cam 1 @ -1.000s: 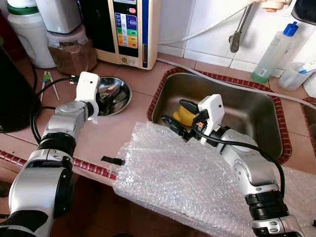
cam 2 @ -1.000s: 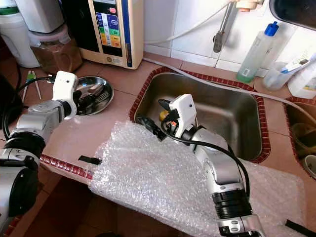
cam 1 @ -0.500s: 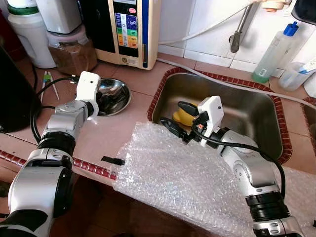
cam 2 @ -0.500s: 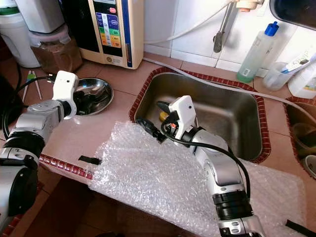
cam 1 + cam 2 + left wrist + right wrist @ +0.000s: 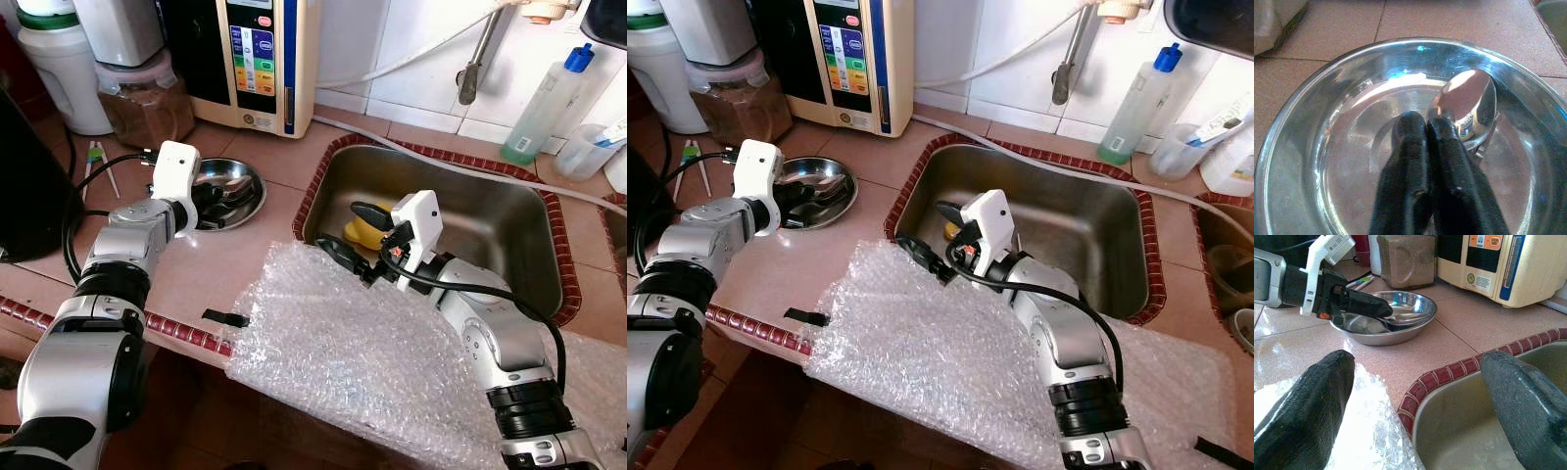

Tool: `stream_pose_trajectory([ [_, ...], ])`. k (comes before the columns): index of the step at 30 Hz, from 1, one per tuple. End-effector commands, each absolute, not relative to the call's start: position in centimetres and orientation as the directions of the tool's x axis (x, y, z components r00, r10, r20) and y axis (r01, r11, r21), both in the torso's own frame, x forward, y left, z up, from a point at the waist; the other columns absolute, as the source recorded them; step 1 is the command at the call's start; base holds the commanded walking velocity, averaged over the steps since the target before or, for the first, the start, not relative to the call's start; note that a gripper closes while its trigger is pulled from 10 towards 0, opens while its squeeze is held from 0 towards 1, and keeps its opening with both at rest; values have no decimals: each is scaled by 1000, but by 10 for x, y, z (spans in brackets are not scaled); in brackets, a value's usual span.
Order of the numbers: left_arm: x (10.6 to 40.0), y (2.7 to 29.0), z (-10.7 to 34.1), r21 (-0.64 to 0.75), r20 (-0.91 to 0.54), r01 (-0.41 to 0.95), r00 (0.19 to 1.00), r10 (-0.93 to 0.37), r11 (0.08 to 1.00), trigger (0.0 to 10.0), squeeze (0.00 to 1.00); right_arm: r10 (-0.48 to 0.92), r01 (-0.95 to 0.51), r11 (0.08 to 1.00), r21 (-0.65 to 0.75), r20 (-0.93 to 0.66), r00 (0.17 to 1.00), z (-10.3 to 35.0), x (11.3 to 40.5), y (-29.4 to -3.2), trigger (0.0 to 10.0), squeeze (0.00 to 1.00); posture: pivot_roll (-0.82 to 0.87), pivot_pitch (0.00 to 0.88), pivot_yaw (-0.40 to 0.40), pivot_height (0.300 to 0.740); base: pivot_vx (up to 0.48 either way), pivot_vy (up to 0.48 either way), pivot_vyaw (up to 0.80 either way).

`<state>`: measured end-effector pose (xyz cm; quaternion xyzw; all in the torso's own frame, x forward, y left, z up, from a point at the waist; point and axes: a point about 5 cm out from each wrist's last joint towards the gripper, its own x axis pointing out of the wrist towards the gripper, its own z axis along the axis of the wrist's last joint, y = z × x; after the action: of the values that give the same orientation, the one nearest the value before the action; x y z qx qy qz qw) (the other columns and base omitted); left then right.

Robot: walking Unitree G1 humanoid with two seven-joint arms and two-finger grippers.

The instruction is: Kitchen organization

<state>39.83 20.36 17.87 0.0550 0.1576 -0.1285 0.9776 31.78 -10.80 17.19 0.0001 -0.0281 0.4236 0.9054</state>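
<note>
The left gripper reaches into a shiny steel bowl on the pink tiled table. Its jaws are closed, the two black fingers pressed side by side. A metal spoon lies in the bowl, and the right-hand finger lies over its handle. I cannot tell if the jaws pinch the spoon or just rest on it.

The right gripper hangs over the edge of the steel sink, where a red tile border runs around it. Its jaws are wide open — one finger is above the bubble wrap, the other is above the sink. It holds nothing. A yellow thing sits in the sink just behind the gripper; I cannot tell what it is.

The bubble wrap is a big sheet spread on the table at 6 o'clock from the sink, and the right arm is held above it. A small black piece lies at its 9 o'clock edge.

At 12 o'clock from the bowl stands a cream machine with buttons. At 11 o'clock from the bowl is a jar of brown stuff — and a white jug stands beside it. A green and white stick pair lies at 9 o'clock from the bowl. At 1 o'clock from the sink stands a bottle with a blue cap. A grey hose runs along the table behind the sink.
</note>
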Motion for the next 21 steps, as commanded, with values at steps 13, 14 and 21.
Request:
stream_pose_trajectory([
  [13, 391, 206, 164, -25, -289, 185, 940, -184, 982, 0, 0, 762, -762, 647, -41, 59, 644, 176, 321, -108, 10000, 0, 4, 114, -30, 740, 0, 0, 0],
  [14, 391, 206, 165, -29, -278, 181, 943, -182, 983, 0, 0, 762, -761, 648, -41, 59, 645, 176, 321, -108, 10000, 0, 5, 114, -31, 740, 0, 0, 0],
  [21, 393, 207, 180, -36, -170, 153, 973, -157, 988, 0, 0, 756, -755, 654, -45, 60, 652, 176, 323, -108, 10000, 0, 3, 111, -32, 740, 0, 0, 0],
])
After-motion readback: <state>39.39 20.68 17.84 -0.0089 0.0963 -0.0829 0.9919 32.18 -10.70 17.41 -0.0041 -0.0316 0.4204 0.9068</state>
